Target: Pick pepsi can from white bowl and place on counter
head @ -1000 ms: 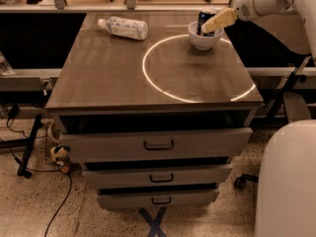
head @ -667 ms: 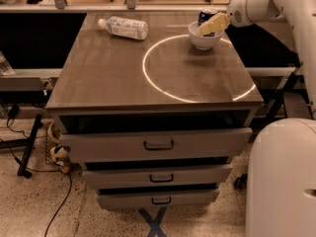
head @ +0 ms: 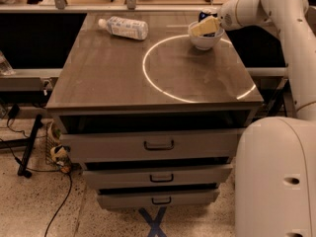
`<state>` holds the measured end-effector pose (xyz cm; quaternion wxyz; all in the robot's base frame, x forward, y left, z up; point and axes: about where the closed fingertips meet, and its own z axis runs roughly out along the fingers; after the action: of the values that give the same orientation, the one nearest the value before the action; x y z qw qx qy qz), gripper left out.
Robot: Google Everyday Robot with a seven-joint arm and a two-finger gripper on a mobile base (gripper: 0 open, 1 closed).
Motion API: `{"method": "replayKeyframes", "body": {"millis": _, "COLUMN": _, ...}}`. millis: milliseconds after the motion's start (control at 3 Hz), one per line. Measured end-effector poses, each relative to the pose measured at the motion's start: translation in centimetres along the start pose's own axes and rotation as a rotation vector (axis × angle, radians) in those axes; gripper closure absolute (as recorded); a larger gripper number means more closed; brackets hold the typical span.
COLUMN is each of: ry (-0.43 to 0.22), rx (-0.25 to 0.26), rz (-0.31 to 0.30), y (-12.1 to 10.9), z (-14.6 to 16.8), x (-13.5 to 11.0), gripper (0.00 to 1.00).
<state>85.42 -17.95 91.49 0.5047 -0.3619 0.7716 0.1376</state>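
Observation:
The white bowl [head: 205, 42] stands at the far right of the counter [head: 113, 78], on the rim of the thin white circle. The pepsi can [head: 207, 14] stands in it; its dark blue upper part shows behind the gripper. My gripper [head: 204, 26], pale yellow at its tip, reaches in from the right and sits over the bowl's mouth, right in front of the can. Most of the can's lower part and the inside of the bowl are hidden by the gripper.
A clear plastic bottle [head: 123, 27] with a pale label lies on its side at the far left of the counter. My white arm [head: 291, 38] runs down the right side. Drawers [head: 158, 144] front the cabinet. Cables lie on the floor at left.
My gripper has moved left and slightly down over the bowl, in front of the can. The bowl and the bottle have not moved.

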Motion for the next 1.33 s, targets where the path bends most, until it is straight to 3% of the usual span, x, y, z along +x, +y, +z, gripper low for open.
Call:
{"method": "replayKeyframes", "body": {"millis": 667, "ry": -0.026, "rx": 0.004, "rz": 0.004, "y": -0.3, "z": -0.2, "x": -0.9, "gripper": 0.64}}
{"method": "replayKeyframes", "body": {"millis": 1000, "ry": -0.081, "rx": -0.032, "rz": -0.023, "y": 0.9, "z": -1.2, "x": -3.5, "gripper": 0.88}}
{"method": "replayKeyframes", "body": {"millis": 1333, "ry": -0.148, "rx": -0.106, "rz": -0.048, "y": 3.5, "z": -2.3, "x": -6.3, "gripper": 1.0}}
